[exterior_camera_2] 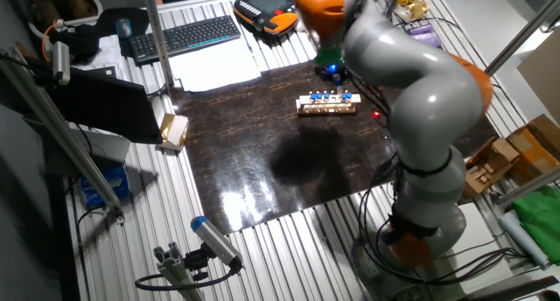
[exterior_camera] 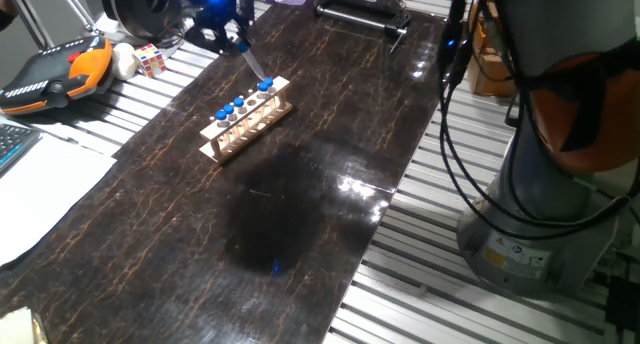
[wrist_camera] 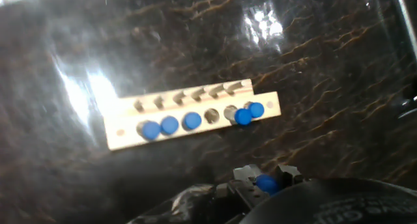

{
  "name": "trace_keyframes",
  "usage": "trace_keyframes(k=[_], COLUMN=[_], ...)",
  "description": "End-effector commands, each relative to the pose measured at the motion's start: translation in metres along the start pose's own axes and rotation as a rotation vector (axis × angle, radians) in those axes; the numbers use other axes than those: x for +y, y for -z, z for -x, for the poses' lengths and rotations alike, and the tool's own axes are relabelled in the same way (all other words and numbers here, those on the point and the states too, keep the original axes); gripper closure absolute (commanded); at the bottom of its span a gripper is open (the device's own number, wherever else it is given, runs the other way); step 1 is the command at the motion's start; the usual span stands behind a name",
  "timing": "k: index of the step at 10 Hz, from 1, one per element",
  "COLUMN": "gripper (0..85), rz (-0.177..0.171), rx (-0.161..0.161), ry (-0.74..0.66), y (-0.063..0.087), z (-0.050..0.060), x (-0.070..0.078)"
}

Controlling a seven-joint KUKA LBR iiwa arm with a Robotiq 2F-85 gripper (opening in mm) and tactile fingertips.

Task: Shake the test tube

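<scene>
Holding the test tube [wrist_camera: 265, 183] clamped in my gripper [wrist_camera: 264, 178], lifted clear above the wooden rack [wrist_camera: 195, 113] — extraction looks done, shake comes next; that needs clearance from the five capped tubes [exterior_camera: 236, 106] in the rack. Hand view blurry; fingers mostly cut off.

We saw a dark brown table top [exterior_camera: 300, 214] veined with thin tan lines like marble. The rack [wrist_camera: 124, 136] was pale wood. Its tubes wore bright-blue caps [wrist_camera: 169, 125], and the test tube [wrist_camera: 266, 183] at the black gripper [wrist_camera: 264, 178] had the same blue cap.
</scene>
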State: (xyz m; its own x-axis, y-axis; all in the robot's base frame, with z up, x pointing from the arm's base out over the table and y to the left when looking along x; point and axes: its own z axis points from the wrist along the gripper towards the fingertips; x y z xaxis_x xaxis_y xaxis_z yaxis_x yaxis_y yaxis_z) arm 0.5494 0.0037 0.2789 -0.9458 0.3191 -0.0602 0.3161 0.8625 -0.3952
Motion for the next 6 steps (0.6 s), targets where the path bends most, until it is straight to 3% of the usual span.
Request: trace_keyframes(k=[1, 2, 3, 4, 5, 6], gripper=[77.3, 77.3, 78.0, 78.0, 78.3, 78.3], rz=[-0.235, -0.305, -0.350, -0.265, -0.100, 0.100], rx=[-0.303, -0.318, -0.329, -0.300, -0.247, -0.182], ry=[0.533, 0.562, 0.582, 0.543, 0.475, 0.385], y=[-0.0002, -0.0004, -0.0003, -0.0005, -0.0008, -0.0010], z=[0.0006, 0.0014, 0.0013, 0.0009, 0.0010, 0.0010], x=[-0.0009, -0.0016, -0.0017, -0.0013, -0.0012, -0.0014])
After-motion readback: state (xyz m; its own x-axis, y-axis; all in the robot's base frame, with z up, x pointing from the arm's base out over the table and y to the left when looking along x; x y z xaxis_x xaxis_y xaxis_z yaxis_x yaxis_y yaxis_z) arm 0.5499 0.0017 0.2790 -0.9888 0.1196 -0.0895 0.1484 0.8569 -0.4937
